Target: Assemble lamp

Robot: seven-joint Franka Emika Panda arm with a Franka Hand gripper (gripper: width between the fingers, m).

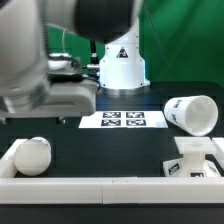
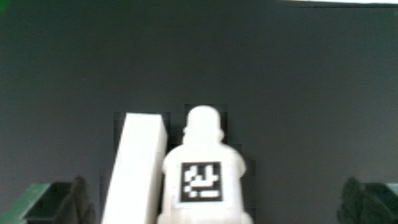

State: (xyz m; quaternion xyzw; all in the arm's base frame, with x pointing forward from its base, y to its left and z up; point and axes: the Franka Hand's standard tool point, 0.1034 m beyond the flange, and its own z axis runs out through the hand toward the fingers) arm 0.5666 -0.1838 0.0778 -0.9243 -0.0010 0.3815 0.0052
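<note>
At the exterior view's left, by the front edge of the table [image 1: 110, 148], the bulb [image 1: 30, 154] lies inside the corner of a white rail [image 1: 90, 182]. In the wrist view it appears between the fingers [image 2: 50, 200] of the gripper [image 2: 208, 204], which stand wide apart and hold nothing. The marker board [image 1: 122, 120] is at the table's middle. Toward the right edge the shade [image 1: 192, 112] lies on its side, with the base [image 1: 195, 160] in front. The bulb is probably light, stiff and smooth, and it may roll. I would grip across its round body, not the narrow neck.
</note>
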